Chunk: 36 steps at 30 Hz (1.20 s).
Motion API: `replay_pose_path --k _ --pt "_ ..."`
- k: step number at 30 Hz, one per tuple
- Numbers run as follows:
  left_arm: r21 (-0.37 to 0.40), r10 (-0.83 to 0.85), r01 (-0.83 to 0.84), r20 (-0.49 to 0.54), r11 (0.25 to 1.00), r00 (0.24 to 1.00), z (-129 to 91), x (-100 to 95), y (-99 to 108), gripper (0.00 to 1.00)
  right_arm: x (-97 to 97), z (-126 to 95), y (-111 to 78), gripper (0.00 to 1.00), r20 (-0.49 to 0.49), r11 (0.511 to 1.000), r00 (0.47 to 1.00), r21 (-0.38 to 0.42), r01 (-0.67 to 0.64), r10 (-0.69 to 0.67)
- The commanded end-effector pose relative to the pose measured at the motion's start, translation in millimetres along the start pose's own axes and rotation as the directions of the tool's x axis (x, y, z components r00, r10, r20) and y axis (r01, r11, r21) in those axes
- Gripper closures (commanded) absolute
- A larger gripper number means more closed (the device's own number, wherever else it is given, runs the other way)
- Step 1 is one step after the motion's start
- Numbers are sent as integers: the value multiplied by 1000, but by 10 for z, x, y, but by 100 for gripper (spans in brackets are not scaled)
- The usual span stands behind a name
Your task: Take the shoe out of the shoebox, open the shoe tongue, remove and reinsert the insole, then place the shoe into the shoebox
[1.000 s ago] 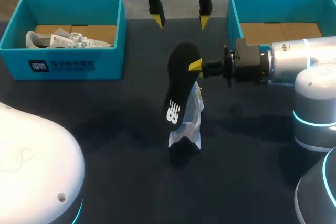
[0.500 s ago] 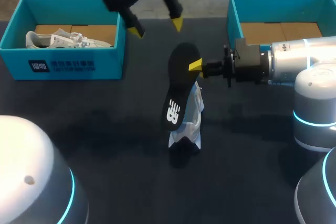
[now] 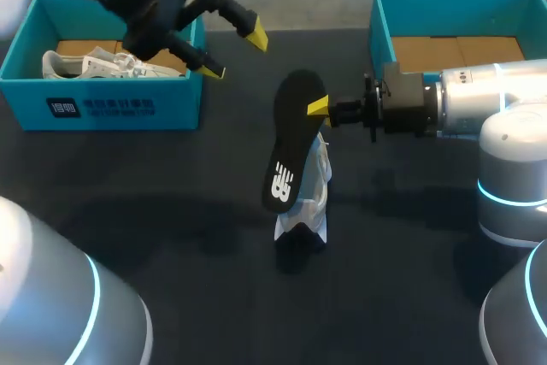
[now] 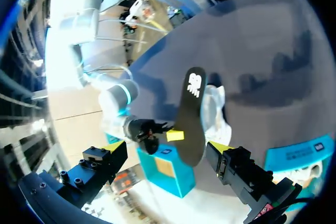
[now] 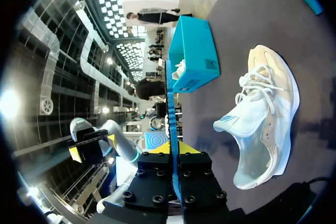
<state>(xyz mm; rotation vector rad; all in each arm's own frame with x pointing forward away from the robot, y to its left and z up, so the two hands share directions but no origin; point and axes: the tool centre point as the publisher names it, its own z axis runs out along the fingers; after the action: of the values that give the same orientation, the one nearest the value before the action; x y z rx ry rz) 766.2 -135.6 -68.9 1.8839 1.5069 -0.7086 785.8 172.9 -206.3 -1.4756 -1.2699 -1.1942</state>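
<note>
My right gripper (image 3: 318, 108) is shut on the right edge of a black insole (image 3: 291, 143), holding it roughly flat over the table's middle. Under the insole a white shoe (image 3: 313, 203) lies on the dark table. The right wrist view shows the insole (image 5: 169, 103) edge-on between the shut fingers of that gripper (image 5: 174, 150), with the shoe (image 5: 262, 124) beside it, its opening facing the camera. My left gripper (image 3: 235, 55) hangs open over the near right corner of the left box, apart from the insole. From the left wrist view, its gripper (image 4: 167, 146) looks across at the insole (image 4: 191, 114) and the shoe (image 4: 214, 114).
A teal box (image 3: 128, 96) at the back left holds a second white shoe (image 3: 102, 64). Another teal box (image 3: 389, 14) at the back right shows only its cardboard floor. My right arm's body (image 3: 479, 108) reaches in along the right side.
My left gripper swung from behind the insole leftward to the left box's corner, turning as it went. The right gripper, insole and shoe stayed put.
</note>
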Motion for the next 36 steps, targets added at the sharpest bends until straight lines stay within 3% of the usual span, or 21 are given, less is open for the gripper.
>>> replay_pose_path --k 1,7,15,26,29,36 --pt "-168 73 49 647 985 759 38 89 -54 0 -5 15 0 100 0 1000 1000 -2 0 0" --pt "-185 91 57 701 981 707 34 166 -38 0 -5 15 0 100 0 1000 1000 -2 0 0" --pt "-178 74 75 704 981 706 -31 273 -26 0 -5 15 0 100 0 1000 1000 -2 0 0" --pt "-107 -10 111 678 988 735 9 401 -32 0 -5 15 0 100 0 1000 1000 -2 0 0" --pt "-4 -64 86 635 996 770 -29 405 -37 0 -5 15 0 100 0 1000 1000 -2 0 0" --pt "-4 -64 86 635 996 770 -29 405 -37 0 -5 15 0 100 0 1000 1000 -2 0 0"
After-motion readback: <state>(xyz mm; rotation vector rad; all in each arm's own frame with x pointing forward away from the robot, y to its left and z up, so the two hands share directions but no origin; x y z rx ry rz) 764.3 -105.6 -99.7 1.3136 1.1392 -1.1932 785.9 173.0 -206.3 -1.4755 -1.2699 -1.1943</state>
